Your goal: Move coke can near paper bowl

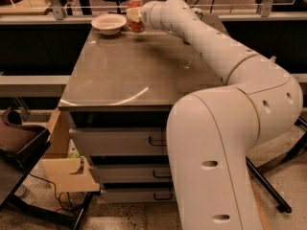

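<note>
At the top centre of the frame, the coke can (137,26) stands upright inside the gripper (134,14), which is clamped around its upper half. The can is just right of the paper bowl (109,23), near it but not touching, at the far edge of the table (129,71). The white arm (216,51) rises from the lower right and stretches diagonally up-left across the tabletop.
</note>
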`<state>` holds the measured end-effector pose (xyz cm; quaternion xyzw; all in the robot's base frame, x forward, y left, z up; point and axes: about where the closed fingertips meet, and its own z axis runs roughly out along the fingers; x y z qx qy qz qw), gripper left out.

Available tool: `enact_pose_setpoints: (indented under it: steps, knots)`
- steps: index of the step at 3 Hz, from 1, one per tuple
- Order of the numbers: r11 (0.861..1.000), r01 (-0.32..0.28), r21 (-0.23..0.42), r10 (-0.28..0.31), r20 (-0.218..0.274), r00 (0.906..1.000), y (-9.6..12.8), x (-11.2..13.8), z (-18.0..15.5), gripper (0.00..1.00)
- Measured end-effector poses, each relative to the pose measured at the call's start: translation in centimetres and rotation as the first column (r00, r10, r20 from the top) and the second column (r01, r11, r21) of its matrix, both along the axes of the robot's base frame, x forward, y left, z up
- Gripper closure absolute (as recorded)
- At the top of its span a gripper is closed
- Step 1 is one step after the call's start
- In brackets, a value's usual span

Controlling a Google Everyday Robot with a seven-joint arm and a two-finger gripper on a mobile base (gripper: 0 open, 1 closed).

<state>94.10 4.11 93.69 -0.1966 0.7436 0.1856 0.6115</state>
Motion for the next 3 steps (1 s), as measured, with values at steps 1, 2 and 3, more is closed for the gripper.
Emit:
enact_pose_setpoints:
  steps: [1, 2, 3]
  knots:
    - [1.0, 0.023, 0.021, -0.023, 0.003, 0.9997, 0.4, 1.0, -0.9, 1.0]
    - [0.999, 0.036, 0.016, -0.036, -0.019, 0.9992, 0.8, 1.3, -1.9, 1.0]
    - [0.999, 0.034, 0.016, -0.034, -0.019, 0.9992, 0.9, 1.3, -2.0, 0.82]
